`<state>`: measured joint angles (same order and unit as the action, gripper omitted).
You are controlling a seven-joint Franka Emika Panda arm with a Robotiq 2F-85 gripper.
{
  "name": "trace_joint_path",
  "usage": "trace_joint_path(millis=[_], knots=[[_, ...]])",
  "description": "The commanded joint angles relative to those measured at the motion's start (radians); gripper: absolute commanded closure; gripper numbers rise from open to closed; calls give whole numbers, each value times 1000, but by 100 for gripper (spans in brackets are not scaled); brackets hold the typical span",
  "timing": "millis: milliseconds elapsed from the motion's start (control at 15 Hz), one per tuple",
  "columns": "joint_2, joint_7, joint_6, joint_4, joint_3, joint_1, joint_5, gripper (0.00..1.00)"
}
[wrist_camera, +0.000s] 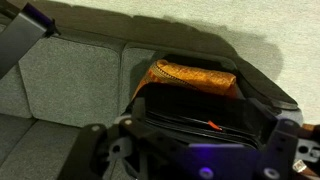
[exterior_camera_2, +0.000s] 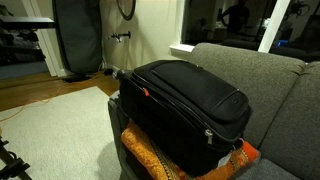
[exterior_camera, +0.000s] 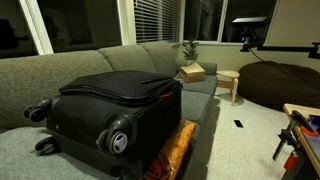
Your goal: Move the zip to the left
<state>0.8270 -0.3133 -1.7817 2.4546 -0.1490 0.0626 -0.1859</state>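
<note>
On the grey fabric sofa, in a carpeted room with dark windows behind blinds, your big black fabric wheeled suitcase lies flat, one end propped on an orange patterned cushion. The zip shows as a thin dark track along the case's side edge; its pull is small but visible. Beyond the case you have a cardboard box on the sofa seat, then a pale wooden stool and a dark beanbag, all well apart from the zip. In the wrist view your fingers stand wide, holding nothing, apart from the case.
</note>
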Motion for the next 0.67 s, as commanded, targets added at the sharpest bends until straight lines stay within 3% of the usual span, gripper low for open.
trace_joint_path(millis=[0,600], knots=[[0,6,3,-2,-7,-11,-6,0],[-6,7,-5,5,-8,-14,-4,0]])
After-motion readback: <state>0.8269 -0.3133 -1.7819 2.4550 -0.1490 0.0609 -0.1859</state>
